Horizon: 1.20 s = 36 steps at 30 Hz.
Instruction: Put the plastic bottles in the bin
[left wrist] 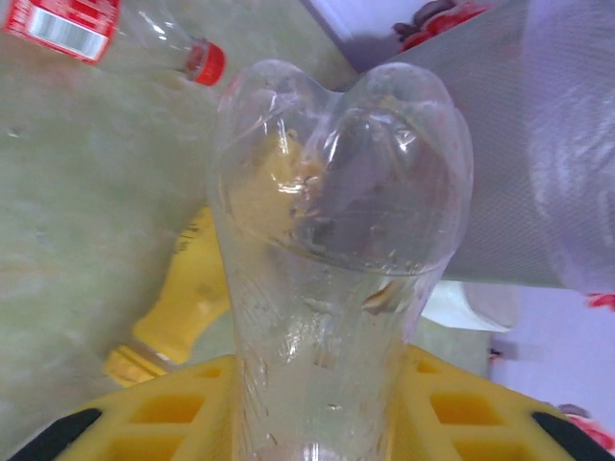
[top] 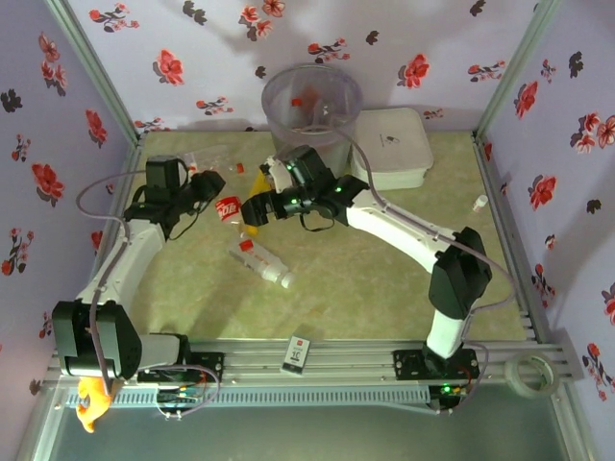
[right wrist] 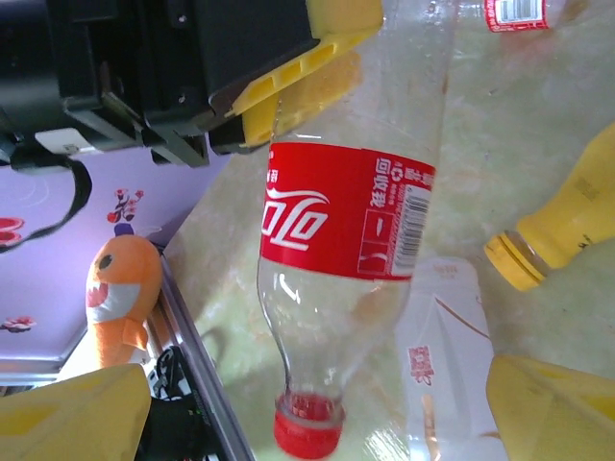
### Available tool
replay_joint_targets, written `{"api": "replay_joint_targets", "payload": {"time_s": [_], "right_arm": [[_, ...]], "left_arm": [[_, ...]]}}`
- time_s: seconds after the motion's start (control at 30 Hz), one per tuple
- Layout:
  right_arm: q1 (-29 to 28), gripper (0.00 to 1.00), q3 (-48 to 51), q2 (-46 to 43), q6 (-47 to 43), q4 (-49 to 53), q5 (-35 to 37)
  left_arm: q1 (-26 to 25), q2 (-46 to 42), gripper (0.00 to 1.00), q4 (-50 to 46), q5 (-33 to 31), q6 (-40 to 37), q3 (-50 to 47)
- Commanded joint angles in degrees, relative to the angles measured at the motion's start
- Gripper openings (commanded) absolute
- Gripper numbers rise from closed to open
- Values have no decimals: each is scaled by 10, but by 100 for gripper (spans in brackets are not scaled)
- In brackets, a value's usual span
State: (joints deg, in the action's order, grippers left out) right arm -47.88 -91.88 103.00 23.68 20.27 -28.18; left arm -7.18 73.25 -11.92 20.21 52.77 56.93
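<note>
A clear plastic bottle (top: 229,207) with a red label hangs above the mat, and my left gripper (top: 213,192) is shut on it. In the left wrist view its body (left wrist: 336,240) runs out between the yellow fingers (left wrist: 163,413). In the right wrist view the same bottle (right wrist: 346,221) points its red cap down between my right gripper's (right wrist: 312,423) wide-open fingers, which stand apart from it. The yellow squeeze bottle (left wrist: 178,307) lies on the mat just below. A white bottle (top: 261,264) lies nearer the front. The bin (top: 284,130) stands at the back.
A white lidded box (top: 394,144) sits right of the bin. A further clear bottle with a red cap (left wrist: 204,62) lies at the back left. A small black-and-white card (top: 296,353) rests on the front rail. Floral walls close in the sides.
</note>
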Motion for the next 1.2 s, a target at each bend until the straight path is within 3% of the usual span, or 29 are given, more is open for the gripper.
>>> {"api": "replay_joint_targets", "payload": {"time_s": [0.0,0.3,0.57,0.67,0.77,0.83,1.17], "right_arm": [[1,91,-28,22,19,-32,-26],[0,88,-46,69,24,-22,-21],[0,62,-44,72,25,-28,-14],[2,56,-46,70,17,-19,-8],[6,51,-55,64,1,0,2],[10,48,-68,57,-14,18,8],[52,44,-181,26,-114,116,74]], "left_arm": [[-10,-23,31,101,41,67,-18],[-28,-20,30,122,42,77,-17],[-29,-22,32,119,42,72,-20],[-29,-24,46,119,42,70,-19],[-27,-32,84,118,42,65,-18],[-22,-44,99,113,42,55,-17],[28,-138,100,-13,29,0,-38]]}}
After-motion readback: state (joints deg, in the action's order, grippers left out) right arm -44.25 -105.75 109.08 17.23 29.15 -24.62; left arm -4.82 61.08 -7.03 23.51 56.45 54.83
